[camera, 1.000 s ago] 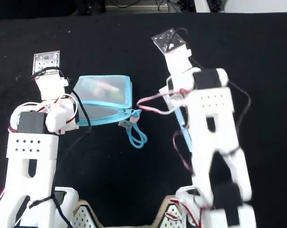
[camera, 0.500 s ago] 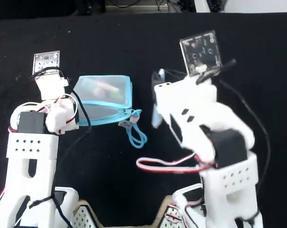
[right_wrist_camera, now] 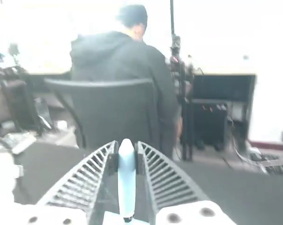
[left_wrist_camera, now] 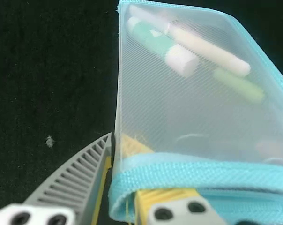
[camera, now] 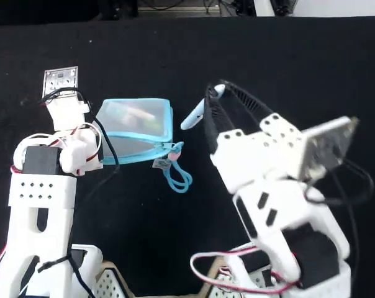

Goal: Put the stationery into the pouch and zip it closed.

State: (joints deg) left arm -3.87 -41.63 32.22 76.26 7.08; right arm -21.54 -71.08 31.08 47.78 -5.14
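A translucent mesh pouch (camera: 138, 127) with a turquoise zip lies on the black table, its open mouth facing the arms. Through the mesh (left_wrist_camera: 188, 98) I see a green-and-white marker (left_wrist_camera: 162, 44), a cream pen (left_wrist_camera: 209, 51) and a green stick. My left gripper (camera: 94, 146) is shut on the pouch's left edge by the zip, one finger (left_wrist_camera: 80, 183) outside and a yellow pad inside the fabric. My right gripper (camera: 207, 110) is raised off the table to the right of the pouch and is shut on a light blue pen (camera: 200, 112), seen upright between its fingers (right_wrist_camera: 127, 173).
The zip pull with a looped blue strap (camera: 177, 175) lies on the table at the pouch's right corner. The right arm's white body (camera: 280, 186) rises over the table's right half. Black tabletop lies bare behind the pouch.
The right arm swung up and turned over, carrying the light blue pen from low on the table right of the pouch into the air nearer it. The left arm and pouch stayed still.
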